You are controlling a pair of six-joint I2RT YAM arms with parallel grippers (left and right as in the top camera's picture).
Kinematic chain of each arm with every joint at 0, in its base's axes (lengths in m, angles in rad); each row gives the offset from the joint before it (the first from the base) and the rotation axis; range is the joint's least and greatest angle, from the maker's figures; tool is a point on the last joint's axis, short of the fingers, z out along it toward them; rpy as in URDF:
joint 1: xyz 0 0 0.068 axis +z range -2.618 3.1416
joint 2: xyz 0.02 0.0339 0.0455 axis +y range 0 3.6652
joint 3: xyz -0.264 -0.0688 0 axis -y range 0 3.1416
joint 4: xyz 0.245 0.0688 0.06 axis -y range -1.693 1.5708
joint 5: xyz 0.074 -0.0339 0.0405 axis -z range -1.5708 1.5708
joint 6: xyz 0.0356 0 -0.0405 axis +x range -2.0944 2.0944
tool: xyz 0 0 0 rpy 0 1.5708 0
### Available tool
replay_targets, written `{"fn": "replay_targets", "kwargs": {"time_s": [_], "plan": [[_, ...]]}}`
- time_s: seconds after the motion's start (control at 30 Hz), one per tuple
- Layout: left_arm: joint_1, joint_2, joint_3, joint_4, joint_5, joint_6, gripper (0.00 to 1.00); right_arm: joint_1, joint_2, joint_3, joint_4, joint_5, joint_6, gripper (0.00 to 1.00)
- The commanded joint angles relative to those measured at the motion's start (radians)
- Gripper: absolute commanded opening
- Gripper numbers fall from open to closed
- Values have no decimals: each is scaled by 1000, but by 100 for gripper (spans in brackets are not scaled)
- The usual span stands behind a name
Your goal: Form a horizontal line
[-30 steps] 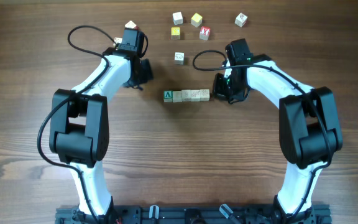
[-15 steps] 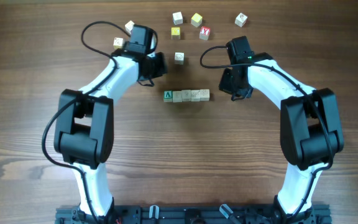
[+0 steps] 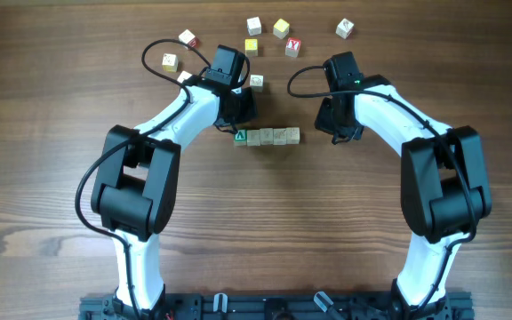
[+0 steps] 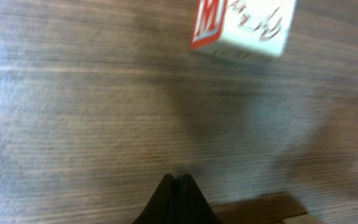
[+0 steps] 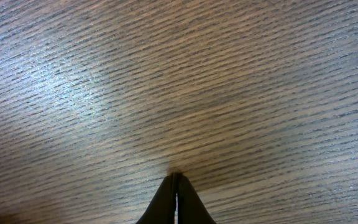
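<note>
1. Left gripper [image 3: 238,120] was pinched closed on nothing, just beside the green end of the horizontal line [image 3: 268,136].
2. Right gripper [image 3: 336,132] likewise closed, near the opposite end, apart.
3. Loose cubes [image 3: 280,28] lay scattered beyond.

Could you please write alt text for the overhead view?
A row of five letter cubes, green-faced at its left end, lies centred. The left tool is by that end, the right tool off the other; loose cubes lie scattered farther back.
</note>
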Motion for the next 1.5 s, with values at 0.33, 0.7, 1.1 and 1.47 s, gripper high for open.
{"fn": "replay_targets", "kwargs": {"time_s": [0.33,0.7,1.1,1.47], "plan": [[0,13,5,-48,-14,-10,4,-11,77,-53,-27,63,15,7],[-1,13,5,-57,-13,-10,4,-11,77,-53,-27,63,15,7],[-1,13,5,-79,-13,-10,4,-11,77,-53,-27,63,15,8],[-1,13,5,-85,-10,-10,4,-11,77,-53,-27,63,15,8]]}}
